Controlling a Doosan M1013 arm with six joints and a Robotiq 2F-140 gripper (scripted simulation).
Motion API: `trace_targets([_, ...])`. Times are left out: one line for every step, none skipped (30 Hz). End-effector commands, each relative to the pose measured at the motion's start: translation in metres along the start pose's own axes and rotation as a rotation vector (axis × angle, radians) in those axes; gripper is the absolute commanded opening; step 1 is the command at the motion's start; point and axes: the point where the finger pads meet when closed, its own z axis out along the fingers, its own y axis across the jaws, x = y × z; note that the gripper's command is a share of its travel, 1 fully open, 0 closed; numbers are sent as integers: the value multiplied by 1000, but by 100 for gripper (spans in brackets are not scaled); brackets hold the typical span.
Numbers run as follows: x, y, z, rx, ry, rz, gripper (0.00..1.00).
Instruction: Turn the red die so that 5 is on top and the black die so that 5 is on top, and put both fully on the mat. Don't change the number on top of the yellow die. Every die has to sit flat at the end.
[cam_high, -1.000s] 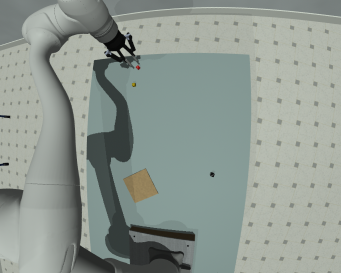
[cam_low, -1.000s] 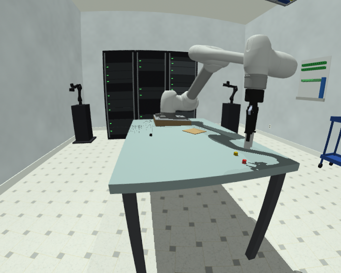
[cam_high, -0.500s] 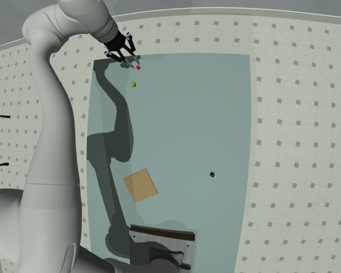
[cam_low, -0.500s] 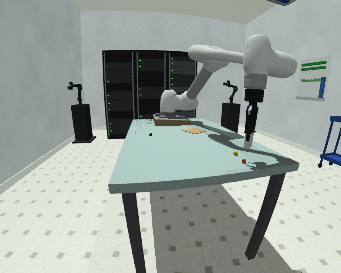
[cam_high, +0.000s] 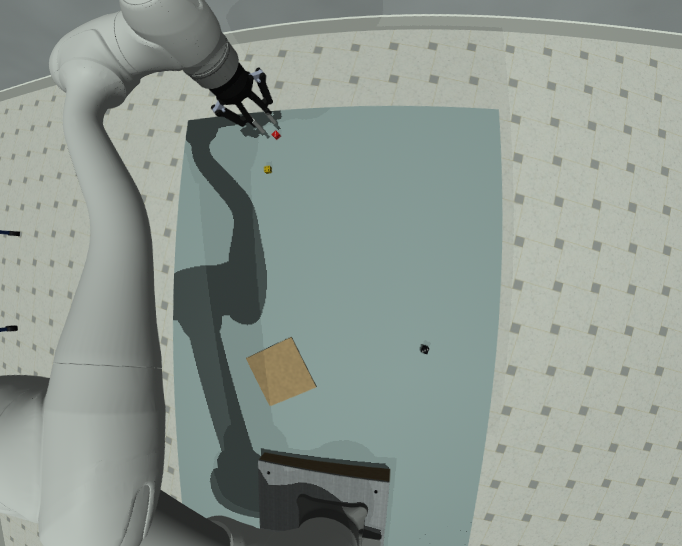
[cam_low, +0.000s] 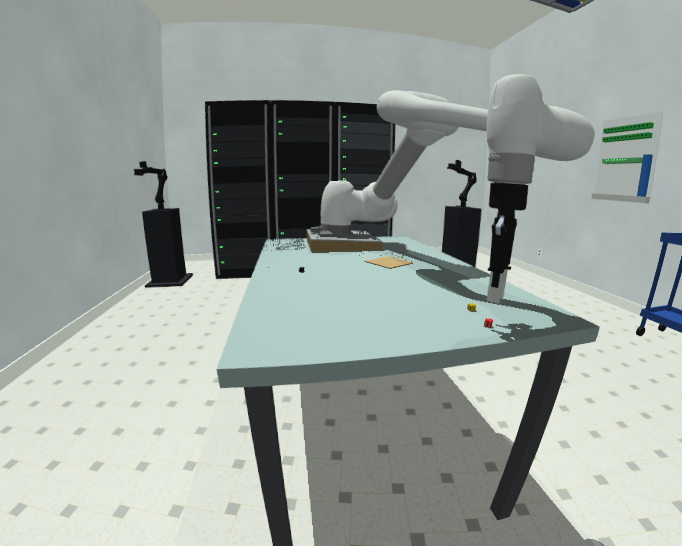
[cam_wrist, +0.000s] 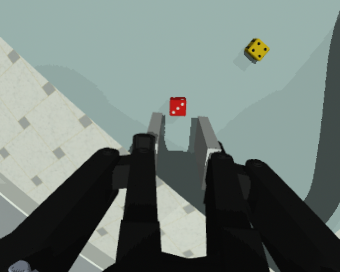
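Step in hand: approach to the red die, first of the two dice to turn. Nothing is on the mat yet.

Top view, left to right:
- Arm runs up the left side, with the wrist at 11 o'clock on the surface, near that corner.
- Jaws: narrowed to a slim gap and holding nothing. In the wrist view the fingertips stand just short of the red die, which sits ahead of them on the line of the gap, not between them.
- Tan mat lies at about 7 o'clock, well apart from the jaws.
- Yellow die lies just beside the red die, toward 6 o'clock of it.
- Red die: turned at an angle to the surface edges. I cannot read its top number.
- Black die sits at about 4 o'clock, well apart from everything else and off the mat.

Next move, as a judgement: advance until the red die sits inside the gap, then close. The gap looks barely wider than the die, so alignment must be close, and a corner hit would push it toward the near edge.

In the way: the yellow die is the main worry, and the path to the mat should swing clear of it. The surface edge and corner are near. A blue cart stands on the floor, well clear.
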Motion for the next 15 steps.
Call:
trace_targets([0, 0, 2, 0, 0, 0, 27])
trace_targets([0, 0, 3, 0, 0, 0, 27])
trace_targets([0, 0, 4, 0, 0, 0, 27])
trace_targets([0, 0, 6, 0, 0, 0, 27])
trace_targets([0, 0, 7, 0, 0, 0, 27])
trace_targets([0, 0, 9, 0, 0, 0, 27])
trace_targets([0, 0, 11, 0, 0, 0, 27])
trace_targets([0, 0, 12, 0, 0, 0, 27])
trace_targets([0, 0, 14, 0, 0, 0, 27])
trace_targets([0, 0, 16, 0, 0, 0, 27])
trace_targets([0, 0, 17, 0, 0, 0, 27])
trace_targets([0, 0, 19, 0, 0, 0, 27])
trace_targets([0, 0, 21, 0, 0, 0, 27])
trace_targets([0, 0, 22, 0, 0, 0, 27])
trace_targets([0, 0, 24, 0, 0, 0, 27])
